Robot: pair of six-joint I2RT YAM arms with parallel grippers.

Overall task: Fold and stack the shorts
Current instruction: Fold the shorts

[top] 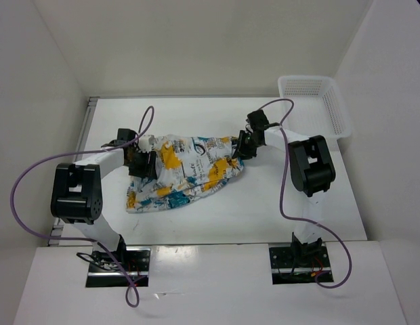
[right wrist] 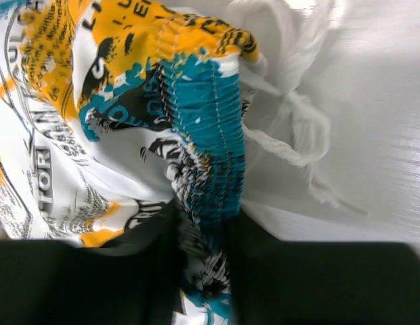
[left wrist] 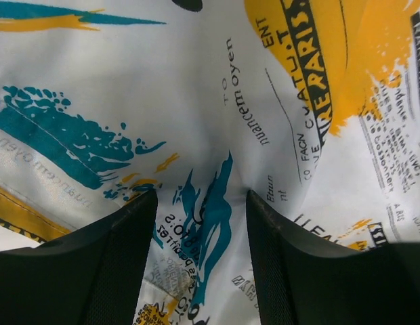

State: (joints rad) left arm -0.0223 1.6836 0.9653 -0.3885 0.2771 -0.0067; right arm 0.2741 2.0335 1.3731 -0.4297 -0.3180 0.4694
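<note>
The shorts [top: 186, 172], white with teal, yellow-orange and black print, lie crumpled in the middle of the table. My left gripper [top: 141, 162] is down on their left end. In the left wrist view its fingers [left wrist: 122, 264] stand apart, open, with a loose fold of the printed fabric [left wrist: 210, 135] between them. My right gripper [top: 241, 146] is at the shorts' right end. In the right wrist view it [right wrist: 206, 271] is shut on the gathered teal waistband [right wrist: 206, 142]. A white drawstring [right wrist: 291, 149] hangs loose beside the waistband.
A white plastic mesh basket [top: 315, 101] stands at the back right corner. The white table [top: 264, 210] has walls at the back and both sides. Purple cables loop over both arms.
</note>
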